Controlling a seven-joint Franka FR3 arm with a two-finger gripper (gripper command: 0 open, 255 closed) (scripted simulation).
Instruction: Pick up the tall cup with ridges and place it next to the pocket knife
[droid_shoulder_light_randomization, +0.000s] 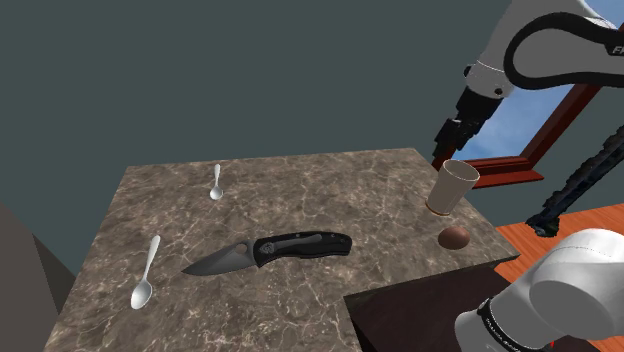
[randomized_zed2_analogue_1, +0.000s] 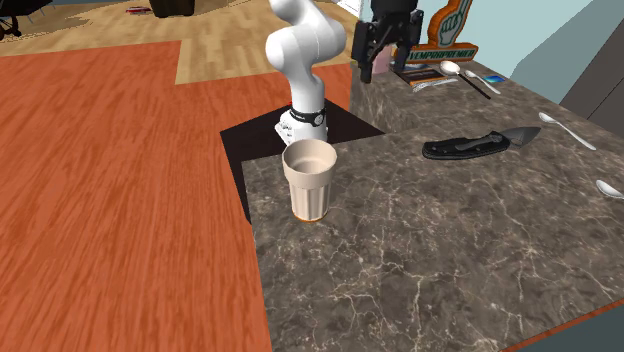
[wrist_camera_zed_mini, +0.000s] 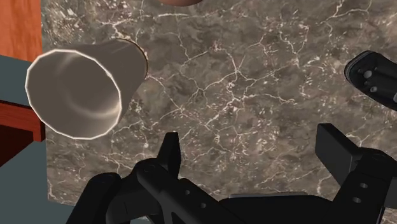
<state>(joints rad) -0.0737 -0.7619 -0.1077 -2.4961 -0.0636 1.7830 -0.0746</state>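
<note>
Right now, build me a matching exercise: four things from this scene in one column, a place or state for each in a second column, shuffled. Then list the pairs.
1. tall cup
2. pocket knife
3. small brown object
4. end effector

A. open, holding nothing
B. blade unfolded, lying flat
C. standing upright by the table edge
D. resting close beside the tall cup

Pairs: 1-C, 2-B, 3-D, 4-A
</note>
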